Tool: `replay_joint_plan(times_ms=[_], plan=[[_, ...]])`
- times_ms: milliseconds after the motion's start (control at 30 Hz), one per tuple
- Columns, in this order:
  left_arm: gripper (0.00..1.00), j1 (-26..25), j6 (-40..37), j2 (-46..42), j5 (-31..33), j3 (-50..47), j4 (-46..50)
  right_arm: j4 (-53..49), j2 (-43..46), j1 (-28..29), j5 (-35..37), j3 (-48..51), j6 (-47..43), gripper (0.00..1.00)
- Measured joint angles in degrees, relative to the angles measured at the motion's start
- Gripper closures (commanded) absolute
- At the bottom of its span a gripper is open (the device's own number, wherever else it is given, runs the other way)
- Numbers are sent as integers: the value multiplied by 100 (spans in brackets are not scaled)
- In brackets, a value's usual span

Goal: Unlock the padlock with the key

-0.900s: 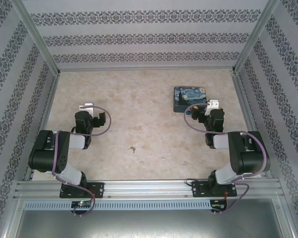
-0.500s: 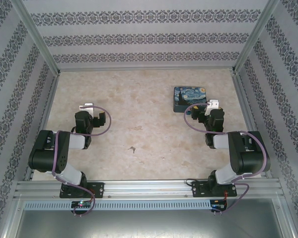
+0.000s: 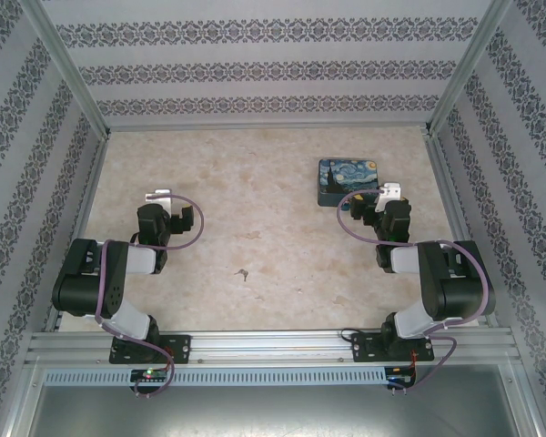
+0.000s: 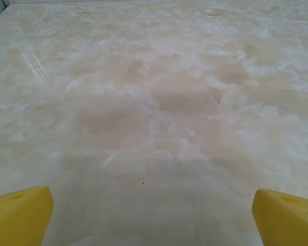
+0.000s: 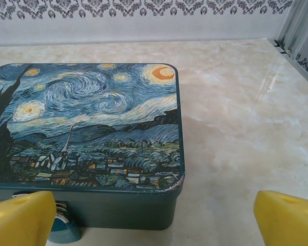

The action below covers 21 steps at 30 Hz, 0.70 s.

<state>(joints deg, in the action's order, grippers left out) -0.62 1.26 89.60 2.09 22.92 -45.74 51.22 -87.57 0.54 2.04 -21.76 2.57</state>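
While its arm (image 3: 446,273) sits folded, the right end effector (image 5: 154,220) faces the tin (image 5: 92,128).

Twin black arms with purple cables and yellow tips.
The left arm (image 3: 77,289) and right arm (image 3: 455,291) are black with rounded joint housings and pale grey links (image 3: 138,259); a purple cable (image 3: 101,282) loops along each, and a white camera block (image 3: 157,195) sits at each wrist's 12 o'clock end. The left gripper (image 4: 154,220) and right gripper (image 5: 154,218) carry blunt yellow wedge fingertips (image 4: 20,215).
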Motion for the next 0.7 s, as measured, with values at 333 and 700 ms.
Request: replay_joint_plan(times_ms=[333, 700], plan=[[0, 0, 48, -658, 181, 422, 846, -1626, 1718, 37, 136, -428, 317, 2], [0, -2, 1093, -1058, -348, 2380, 3486, -3427, 614, -1211, -1635, -2660, 2312, 2]])
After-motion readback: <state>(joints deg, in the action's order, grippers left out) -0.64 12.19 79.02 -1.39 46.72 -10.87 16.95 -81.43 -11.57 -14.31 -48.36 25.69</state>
